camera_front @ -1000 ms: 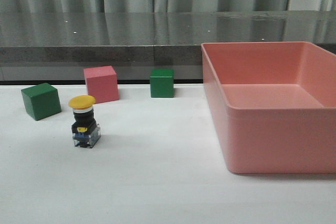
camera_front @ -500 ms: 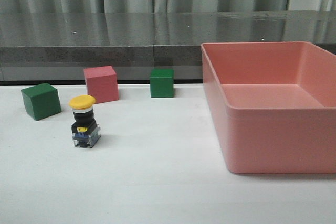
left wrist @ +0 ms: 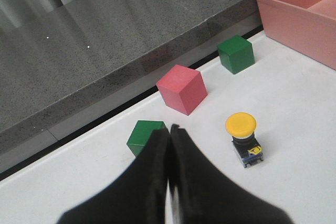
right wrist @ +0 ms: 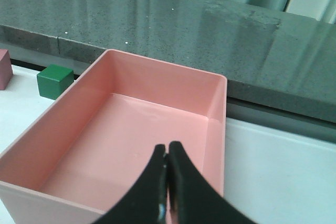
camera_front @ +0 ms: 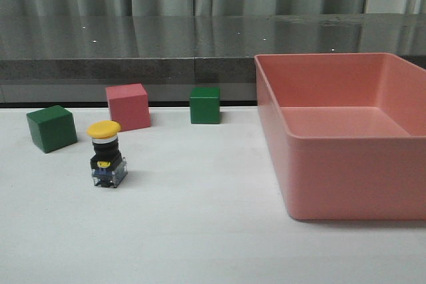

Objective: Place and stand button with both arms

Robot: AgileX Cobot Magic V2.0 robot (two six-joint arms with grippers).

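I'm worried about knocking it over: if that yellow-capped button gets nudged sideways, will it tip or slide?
The button would probably tip: it stands upright with a wide yellow cap over a small clear base. On the smooth white table a low push might slide it instead. It looks rigid.

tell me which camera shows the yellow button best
The front view: the button stands upright on the table, seen side-on with cap, collar, black body and clear base all distinct. The left wrist view shows it from above, mostly the cap, beyond the shut left gripper. The right wrist view misses it entirely.
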